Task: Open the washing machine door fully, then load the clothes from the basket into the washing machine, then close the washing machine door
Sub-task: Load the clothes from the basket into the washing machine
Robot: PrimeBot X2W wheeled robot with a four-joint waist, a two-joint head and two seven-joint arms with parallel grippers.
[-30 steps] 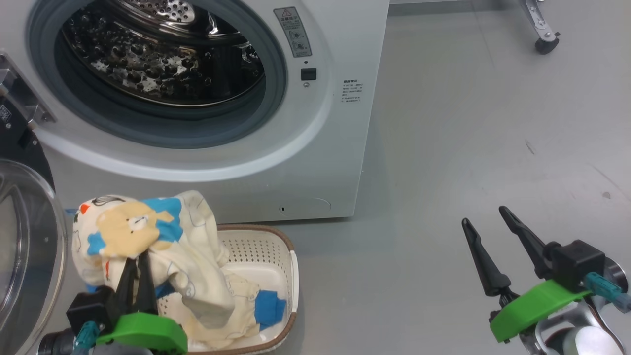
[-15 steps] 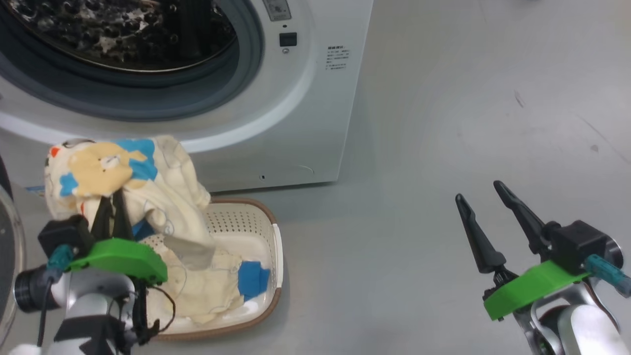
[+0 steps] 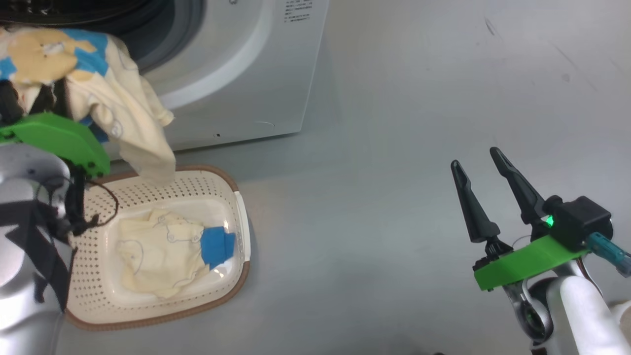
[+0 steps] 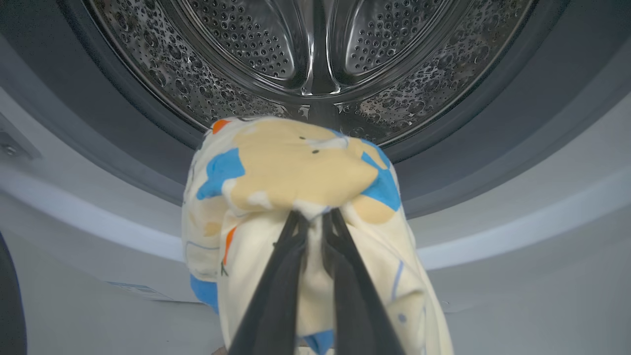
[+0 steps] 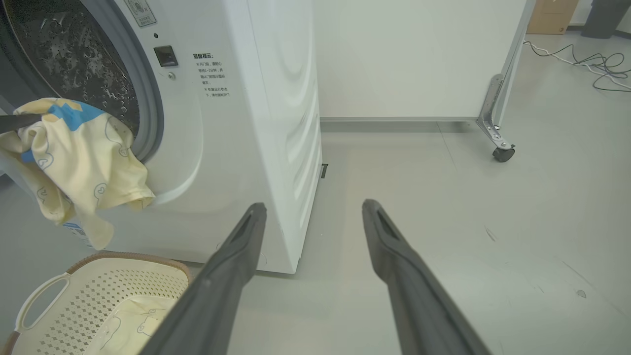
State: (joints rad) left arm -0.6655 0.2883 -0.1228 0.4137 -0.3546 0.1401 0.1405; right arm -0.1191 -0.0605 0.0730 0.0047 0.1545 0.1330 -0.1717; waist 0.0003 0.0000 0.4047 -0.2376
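Grey floor (image 3: 394,197), white washing machine (image 3: 246,74): your left gripper (image 4: 315,214) clamps the limp, likely light cream-yellow garment (image 4: 296,167) at a bunched fold; right gripper (image 3: 474,157) gapes empty.

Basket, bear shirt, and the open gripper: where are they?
basket (image 3: 197,187), head view, perforated back wall.
bear shirt (image 4: 305,167), left wrist view, the bear's face.
right gripper (image 3: 474,157), head view, between its fingertips.

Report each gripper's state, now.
Left gripper: shut on a cream-yellow garment with blue patches, in front of the washing machine.
Right gripper: open, holding nothing.
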